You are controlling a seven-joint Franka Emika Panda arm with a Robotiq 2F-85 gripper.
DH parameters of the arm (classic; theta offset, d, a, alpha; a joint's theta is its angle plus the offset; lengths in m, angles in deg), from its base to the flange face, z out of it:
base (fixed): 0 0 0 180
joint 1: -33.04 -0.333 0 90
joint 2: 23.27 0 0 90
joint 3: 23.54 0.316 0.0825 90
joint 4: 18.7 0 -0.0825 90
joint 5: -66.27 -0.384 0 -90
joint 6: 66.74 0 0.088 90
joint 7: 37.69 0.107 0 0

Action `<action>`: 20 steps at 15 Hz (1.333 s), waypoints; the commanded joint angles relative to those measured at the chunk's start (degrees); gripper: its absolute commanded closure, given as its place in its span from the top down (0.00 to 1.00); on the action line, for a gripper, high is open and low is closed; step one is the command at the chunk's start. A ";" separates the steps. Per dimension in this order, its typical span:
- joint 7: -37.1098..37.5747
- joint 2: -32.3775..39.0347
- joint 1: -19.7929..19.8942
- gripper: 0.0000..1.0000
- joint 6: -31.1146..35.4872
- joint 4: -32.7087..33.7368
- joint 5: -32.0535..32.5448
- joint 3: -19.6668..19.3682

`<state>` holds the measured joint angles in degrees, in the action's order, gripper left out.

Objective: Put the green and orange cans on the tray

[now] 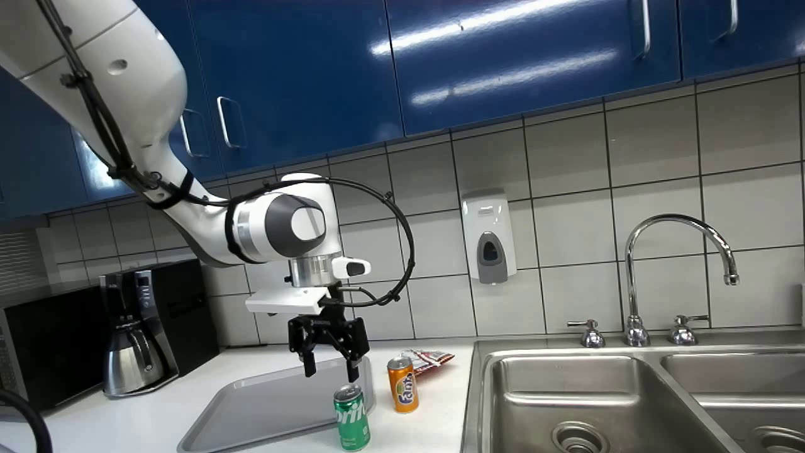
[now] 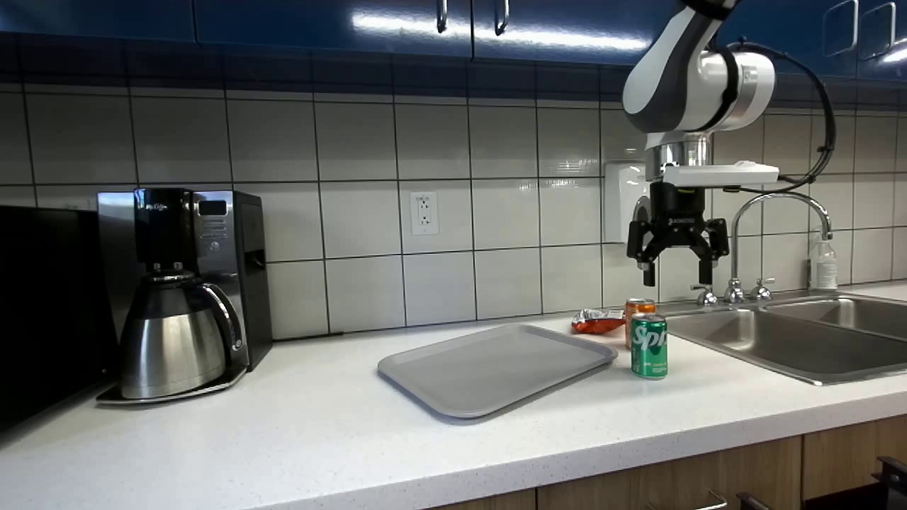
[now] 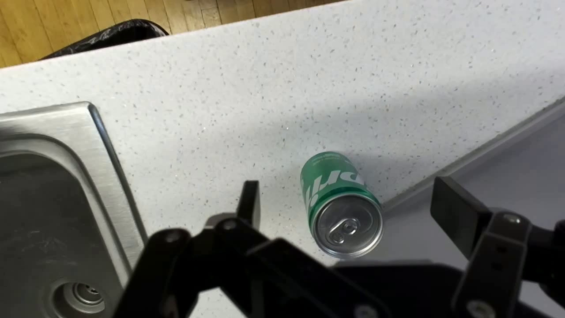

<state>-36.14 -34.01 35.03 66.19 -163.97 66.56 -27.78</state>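
Note:
The green can (image 1: 352, 418) stands upright on the counter beside the tray's edge. It also shows in an exterior view (image 2: 649, 347) and in the wrist view (image 3: 342, 216). The orange can (image 1: 403, 385) stands upright near it; the green can partly hides it in an exterior view (image 2: 633, 308), and it is out of the wrist view. The grey tray (image 1: 270, 402) lies flat on the counter with no can on it. My gripper (image 1: 331, 374) is open and empty, above the green can and apart from it. In the wrist view, the can appears between the spread fingers (image 3: 348, 207).
A red snack bag (image 2: 599, 321) lies behind the orange can. A steel sink (image 1: 566, 349) with a curved faucet (image 1: 634, 277) adjoins the counter. A coffee maker (image 2: 177, 333) stands on the tray's far side. A soap dispenser (image 1: 494, 239) hangs on the tiled wall.

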 commanded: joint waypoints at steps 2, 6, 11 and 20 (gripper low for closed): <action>-1.72 5.46 0.51 1.00 3.61 3.39 1.05 0.36; -2.24 9.53 0.35 1.00 4.90 6.04 -0.02 0.35; -2.24 13.99 0.28 1.00 5.13 9.36 -0.43 0.52; -1.86 19.30 -0.26 1.00 5.00 12.03 -0.88 1.52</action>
<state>-36.84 -16.75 34.51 71.28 -153.41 66.37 -26.99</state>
